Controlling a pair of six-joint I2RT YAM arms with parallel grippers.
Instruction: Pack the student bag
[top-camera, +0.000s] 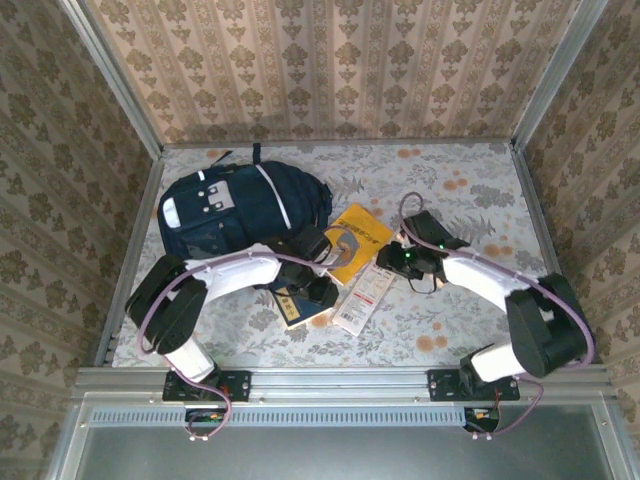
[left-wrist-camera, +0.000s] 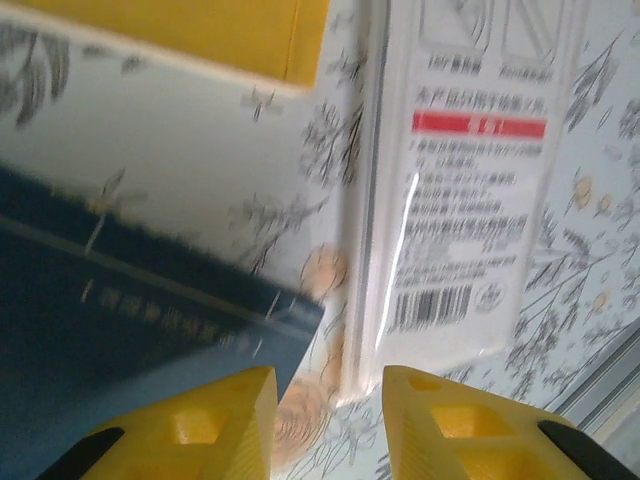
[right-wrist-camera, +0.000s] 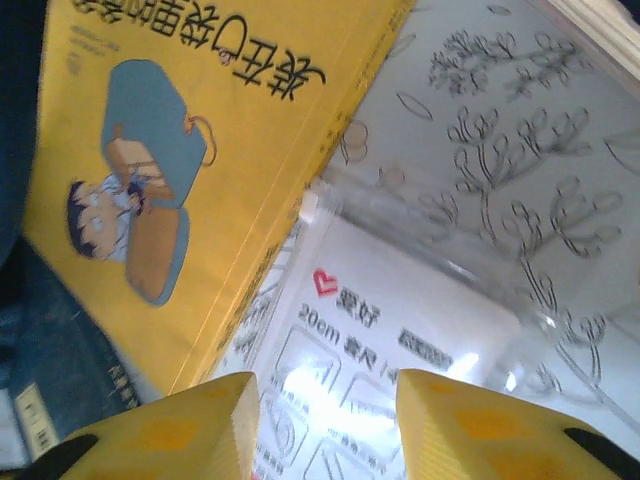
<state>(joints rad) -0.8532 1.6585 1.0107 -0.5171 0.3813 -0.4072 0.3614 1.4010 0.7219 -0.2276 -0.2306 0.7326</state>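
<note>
One student bag (top-camera: 240, 210), one yellow book (top-camera: 365, 238), one navy booklet (top-camera: 288, 308), one white packet (top-camera: 362, 298)

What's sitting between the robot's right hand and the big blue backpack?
A yellow book with a cartoon cover lies between the right hand and the student bag, seen in the top view; the left arm's wrist sits there too.

We see floral-cloth table (top-camera: 460, 200): student bag (top-camera: 240, 205) at far left, yellow book (top-camera: 362, 232) mid-table, navy booklet (top-camera: 292, 305) and white packet (top-camera: 362, 298) nearer front edge.
</note>
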